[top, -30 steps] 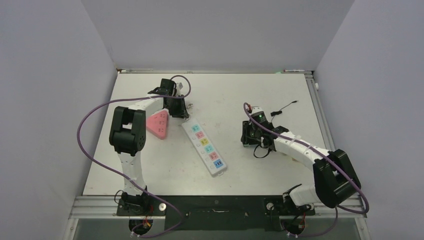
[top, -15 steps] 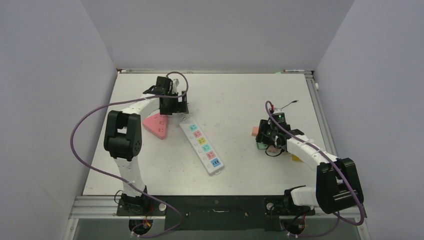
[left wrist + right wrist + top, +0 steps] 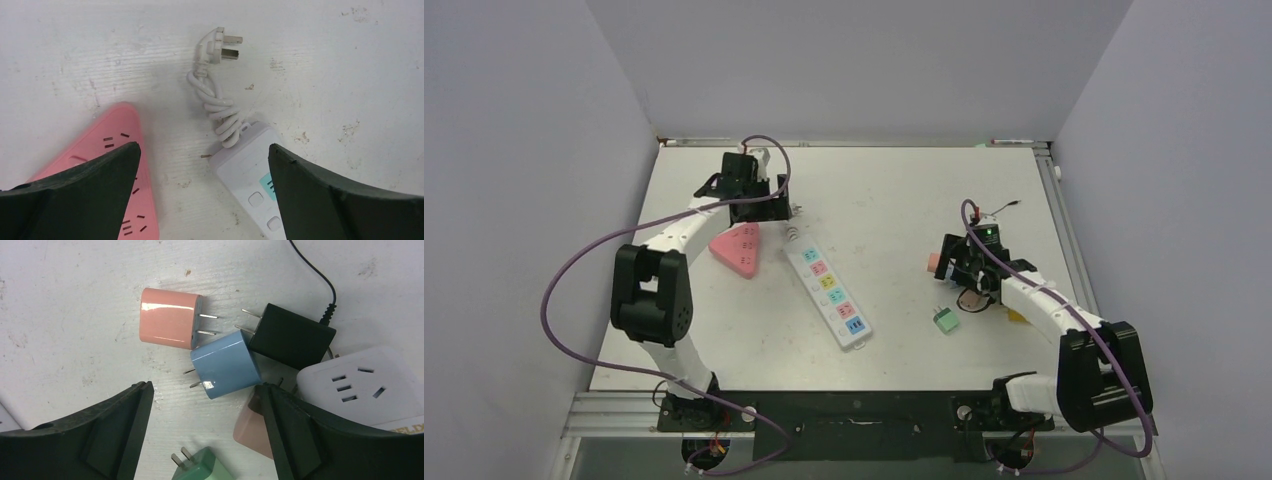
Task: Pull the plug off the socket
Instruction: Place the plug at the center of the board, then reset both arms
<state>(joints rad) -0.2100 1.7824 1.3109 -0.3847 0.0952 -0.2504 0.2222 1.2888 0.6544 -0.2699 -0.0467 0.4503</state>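
Shows the left pincer [image 3: 202, 155] released, fingers spread wide above the tabletop [image 3: 874, 190] at the far left. Frames the pink triangular socket [image 3: 117, 145] beside one finger and the end of the white power strip [image 3: 250, 170] beside the other, with the strip's own coiled cord plug [image 3: 220, 42] lying just beyond. Shows the right pincer [image 3: 205, 387] likewise released, grasping nothing. Finds the green plug [image 3: 200, 467] lying loose on the tabletop between those spread fingers, prongs pointing left in the wrist view, well apart from the white power strip. Places a pink plug [image 3: 167, 317], a blue plug [image 3: 225, 365], a black adapter [image 3: 292, 335] and a white cube socket [image 3: 360, 385] close together just beyond.
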